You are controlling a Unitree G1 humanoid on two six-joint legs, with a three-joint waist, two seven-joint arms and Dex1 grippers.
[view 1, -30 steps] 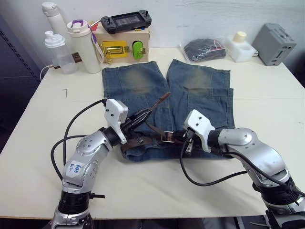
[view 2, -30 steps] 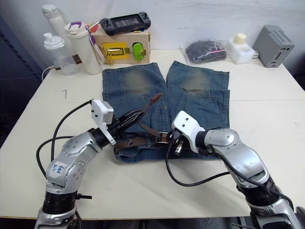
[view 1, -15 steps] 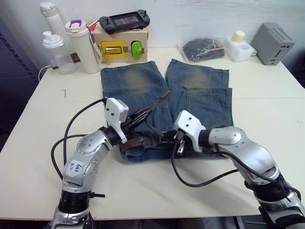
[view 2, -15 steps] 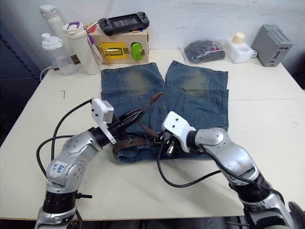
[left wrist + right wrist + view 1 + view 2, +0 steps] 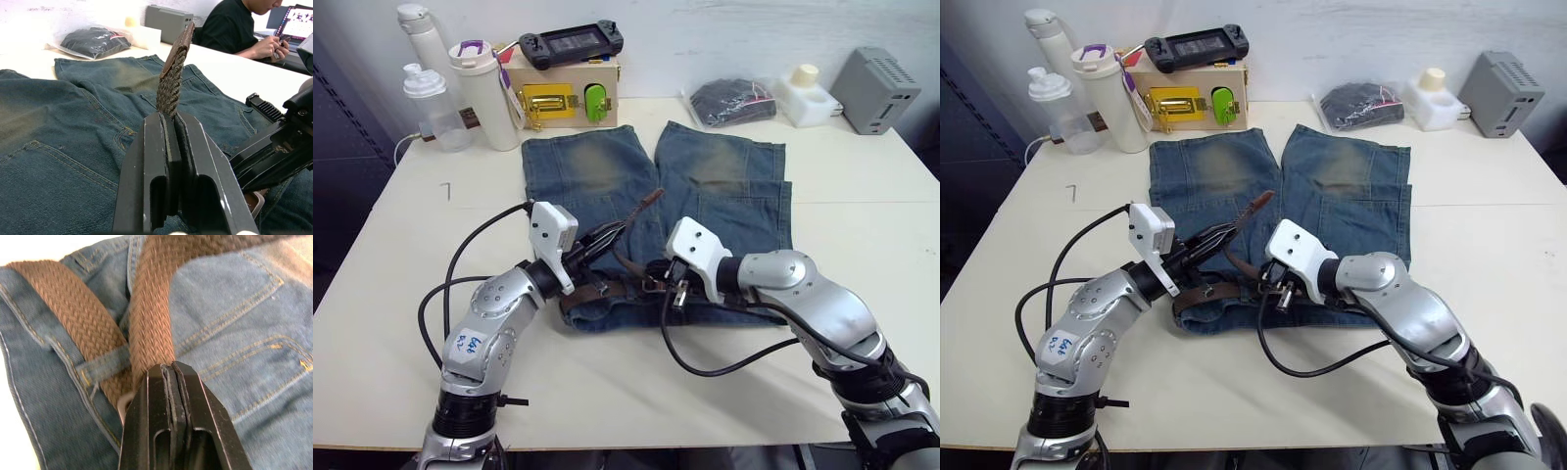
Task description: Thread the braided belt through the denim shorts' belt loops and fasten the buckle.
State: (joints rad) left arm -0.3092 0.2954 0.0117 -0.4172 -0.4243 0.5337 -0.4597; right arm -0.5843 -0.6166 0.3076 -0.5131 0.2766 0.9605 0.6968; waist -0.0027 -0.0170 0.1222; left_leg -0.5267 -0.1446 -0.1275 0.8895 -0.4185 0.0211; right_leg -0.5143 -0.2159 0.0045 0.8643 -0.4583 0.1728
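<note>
The denim shorts (image 5: 597, 166) lie flat on the table, waistband towards me. The braided belt (image 5: 607, 287) runs along the waistband, and one end rises off the cloth. My left gripper (image 5: 612, 235) is shut on that raised end just below its leather tip (image 5: 180, 41). My right gripper (image 5: 658, 279) is shut, its tips resting on the strap (image 5: 151, 318) at mid-waistband. Nothing shows between them. Beside them a belt loop (image 5: 102, 364) crosses the belt, and a pale edge of the buckle (image 5: 124, 404) shows, mostly hidden.
Along the table's far edge stand a white tumbler (image 5: 489, 93), a clear bottle (image 5: 435, 103), a wooden box with a yellow latch (image 5: 563, 93), a bagged dark item (image 5: 734, 101) and a grey box (image 5: 881, 88). A person (image 5: 234, 29) sits beyond the table.
My right gripper has slid left along the waistband to the middle of the shorts, staying shut. The left gripper still holds the belt's raised end in the same place.
</note>
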